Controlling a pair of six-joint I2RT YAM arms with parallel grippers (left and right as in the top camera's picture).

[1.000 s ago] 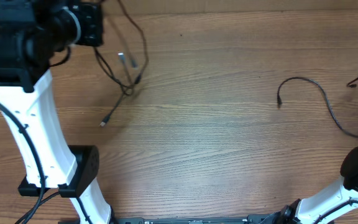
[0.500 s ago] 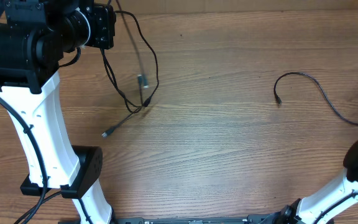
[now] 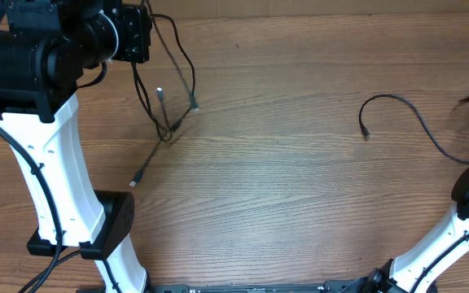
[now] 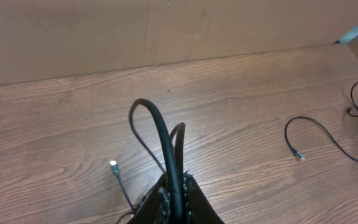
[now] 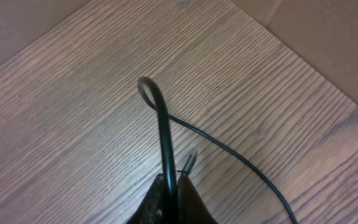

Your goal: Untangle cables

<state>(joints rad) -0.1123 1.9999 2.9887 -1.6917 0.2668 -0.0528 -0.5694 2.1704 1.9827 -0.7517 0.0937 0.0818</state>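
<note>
- Left gripper (image 4: pixel 174 193): fingers clamped on the tangled thin black cords with silver-tipped plugs (image 3: pixel 169 126), pinched at their top loops. The knot hangs below at far left, and the plug ends hang above the wooden table (image 3: pixel 300 212).
- Right gripper (image 5: pixel 169 186): fingers appear pressed together on an upright thin black cord loop (image 5: pixel 161 124), past the overhead view's right edge.
- Curved black cord on the wood (image 3: pixel 422 122): it lies right of centre and runs off to the right. This appears to be the cord the right gripper holds.
- Step in hand, as judged: lowering the right gripper's cord to the table. Hold the hanging knot high enough to swing free, and draw strands sideways, not downward, so the knot does not tighten.
- Room: bare wood spans the middle, well apart from both arms. The brown back wall (image 4: pixel 166 31) stands near the left gripper, so work toward the near side.
</note>
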